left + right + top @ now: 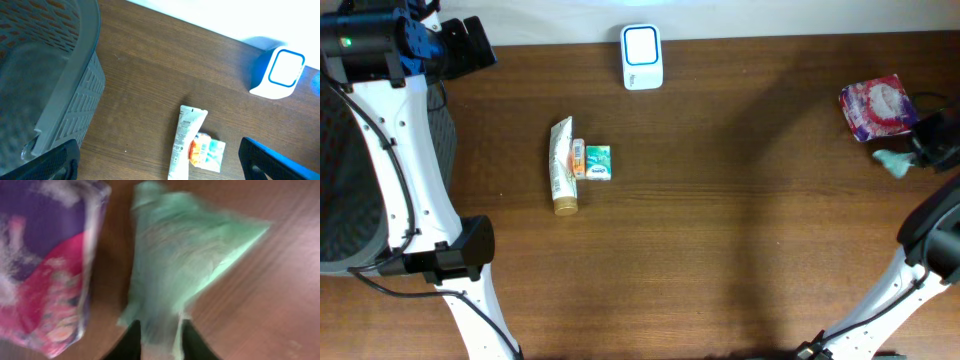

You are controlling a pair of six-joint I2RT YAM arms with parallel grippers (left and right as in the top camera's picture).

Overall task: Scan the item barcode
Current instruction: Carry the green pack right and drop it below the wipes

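right hand [159, 347] has a green packet [185, 255] between its fingers [126, 347] beside a purple pack [45, 265], grip unclear through blur; left hand [472, 45] released.

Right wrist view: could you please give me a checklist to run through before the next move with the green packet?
1. Green packet sits between the fingers of the right gripper: ok, by its edge.
2. Grip firm: cannot tell, picture blurred.
3. Barcode located: cannot tell, none readable.
4. Scanner unobstructed: ok, stands alone at the far edge.
5. Left gripper out of the way: ok, open, empty, near the basket.
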